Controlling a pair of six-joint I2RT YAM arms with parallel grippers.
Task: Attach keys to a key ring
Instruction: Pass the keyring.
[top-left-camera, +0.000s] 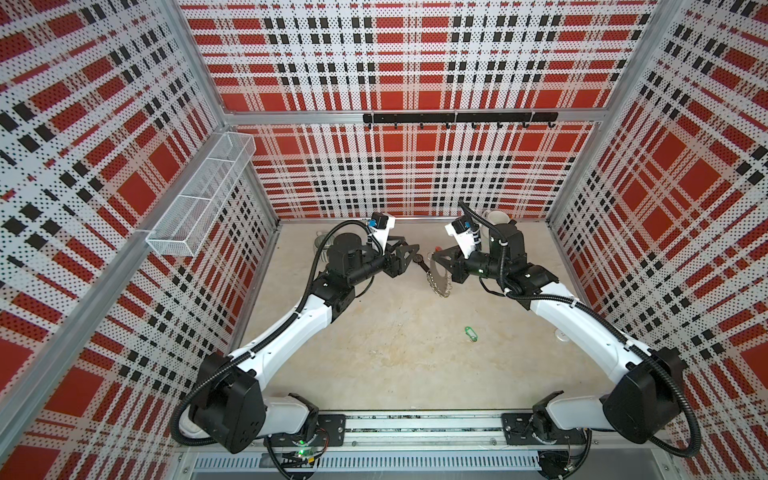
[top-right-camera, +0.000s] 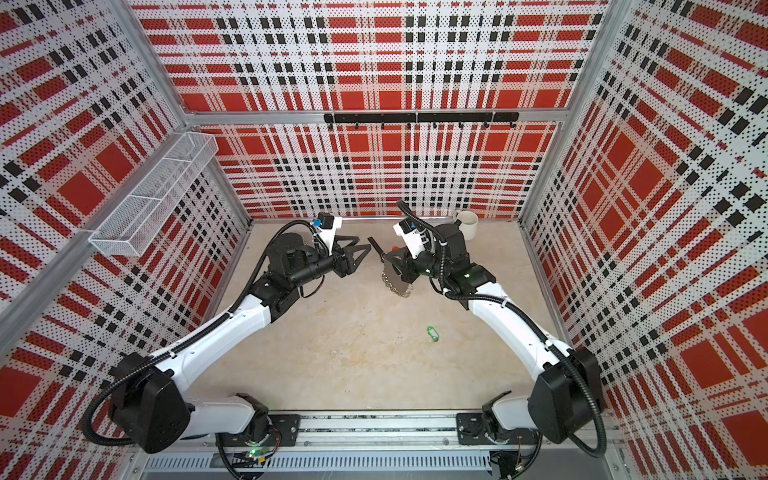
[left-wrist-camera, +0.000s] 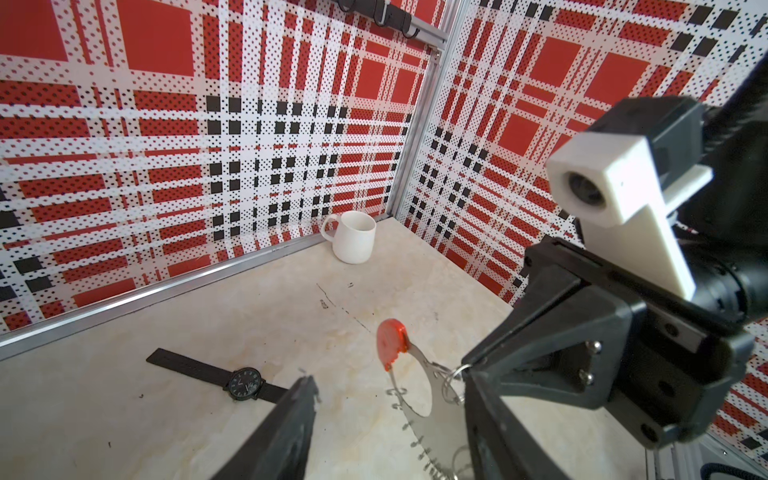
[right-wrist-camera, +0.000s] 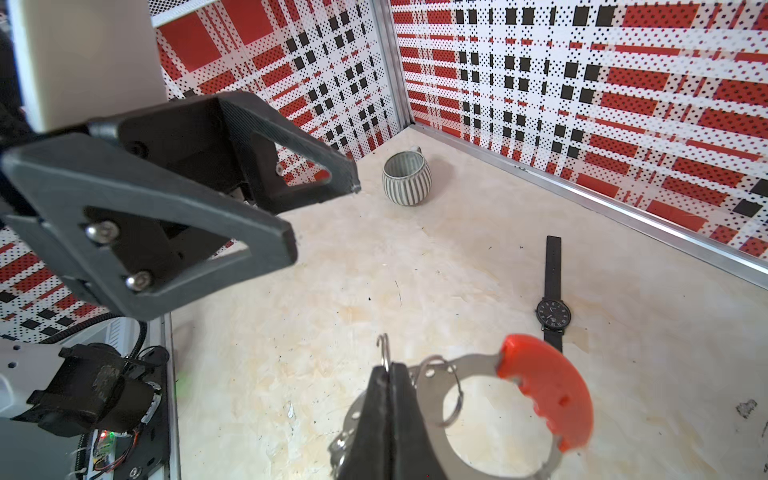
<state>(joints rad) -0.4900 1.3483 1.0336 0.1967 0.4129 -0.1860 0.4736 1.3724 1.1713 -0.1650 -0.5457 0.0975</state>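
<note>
Red plaid walls box in the beige table (top-left-camera: 374, 365). Now the left tool (right-wrist-camera: 322, 216) hangs spread and empty, the right tool (right-wrist-camera: 390, 372) pinches the key ring (right-wrist-camera: 548, 390) at its fringed edge, and the green key tag (top-left-camera: 471, 333) lies on the table, well apart.

A black wristwatch (left-wrist-camera: 245, 384) lies flat on the pale, scuffed table (top-left-camera: 395, 357), its strap stretched out straight. A white mug (left-wrist-camera: 353, 237) stands upright near the back right corner, and a grey striped cup (right-wrist-camera: 406, 178) stands upright near the back left corner. A white wire-mesh basket (top-left-camera: 199, 195) with dividers hangs on the left plaid wall. A black hook rail (top-left-camera: 459, 118) runs along the back wall.
</note>
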